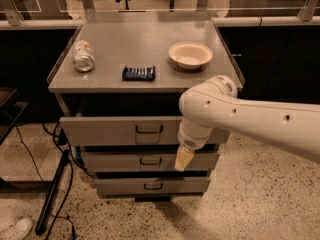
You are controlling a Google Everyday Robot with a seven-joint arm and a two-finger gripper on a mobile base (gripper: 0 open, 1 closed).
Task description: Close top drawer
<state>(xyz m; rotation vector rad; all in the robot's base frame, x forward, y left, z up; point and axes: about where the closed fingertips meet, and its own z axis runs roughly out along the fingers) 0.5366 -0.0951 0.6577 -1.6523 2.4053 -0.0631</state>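
Note:
The top drawer (110,130) is a wide grey metal front with a small dark wire handle (149,129), just under the cabinet top. Its front sits back in line with the cabinet, and none of its inside shows. My gripper (183,159) hangs from the white arm (240,116), with its cream tip pointing down. It is in front of the right part of the middle drawer (125,161), just below the top drawer's lower edge. The arm hides the top drawer's right end.
On the grey cabinet top (150,36) are a can lying on its side (83,55), a dark blue snack packet (139,73) and a white bowl (190,55). The bottom drawer (150,185) is shut. A black pole and cables (52,194) lie on the floor at the left.

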